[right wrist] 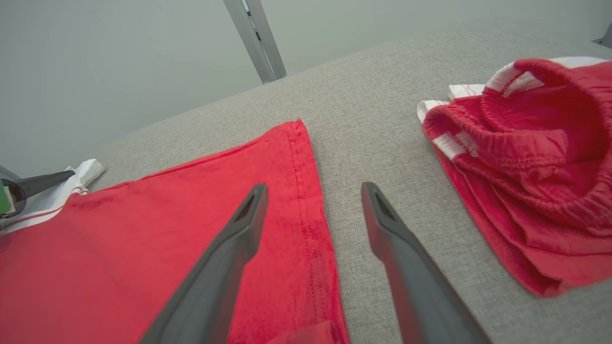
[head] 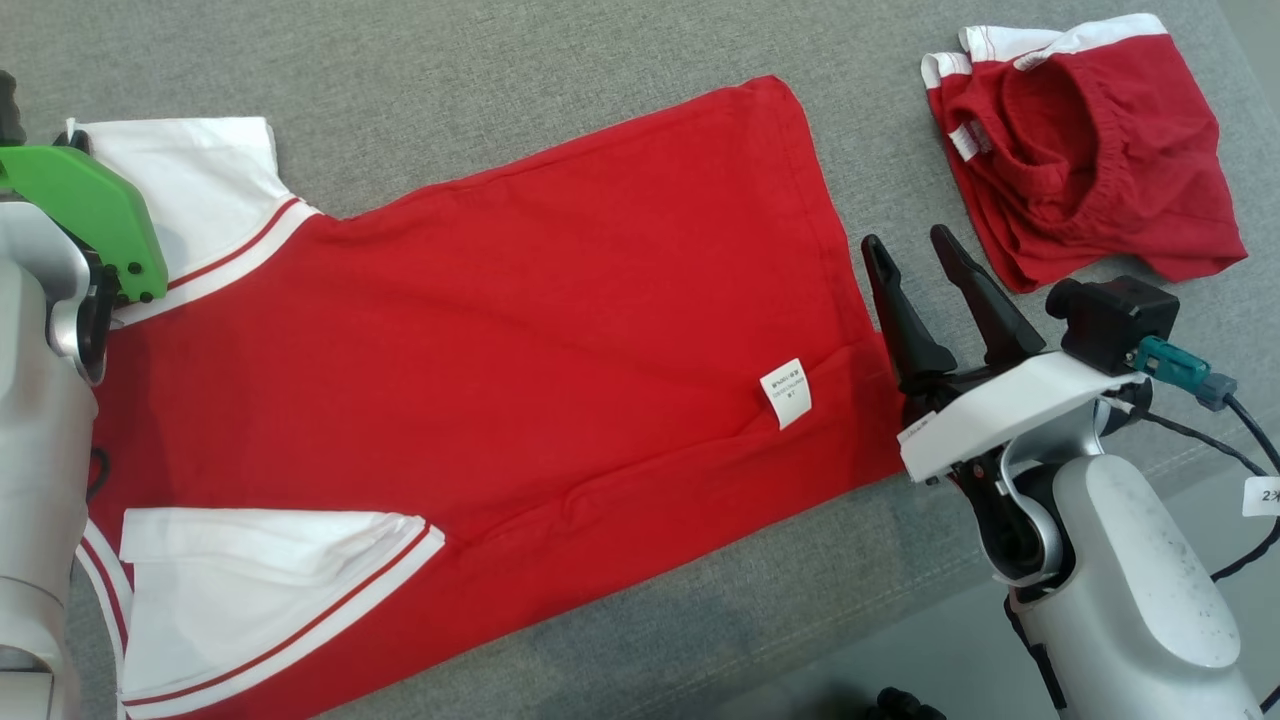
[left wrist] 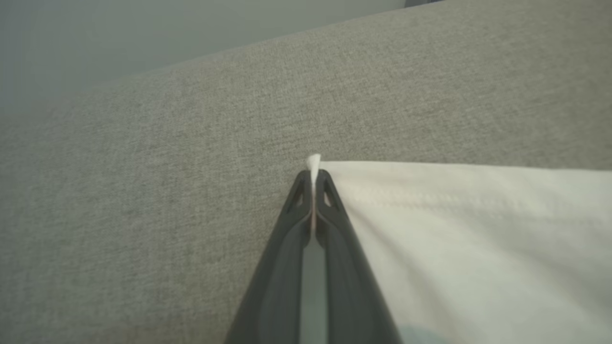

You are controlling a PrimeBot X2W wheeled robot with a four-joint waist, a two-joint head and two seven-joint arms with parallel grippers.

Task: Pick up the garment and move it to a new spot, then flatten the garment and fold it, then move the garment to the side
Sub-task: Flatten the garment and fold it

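A red T-shirt (head: 520,330) with white sleeves lies spread on the grey cushion, hem toward the right, a white care label (head: 786,393) showing near that hem. My left gripper (left wrist: 313,174) is shut on the corner of the far white sleeve (left wrist: 478,229) at the far left of the head view. My right gripper (head: 908,243) stands open just right of the shirt's hem (right wrist: 306,205), its left finger over the red cloth, nothing between the fingers. A near white sleeve (head: 260,590) lies folded at the lower left.
A crumpled pair of red shorts (head: 1085,150) with white trim lies at the far right, beside my right gripper. Bare grey cushion (head: 450,60) runs along the far side. The cushion's front edge (head: 1000,580) passes under my right arm. A metal post (right wrist: 256,40) stands behind.
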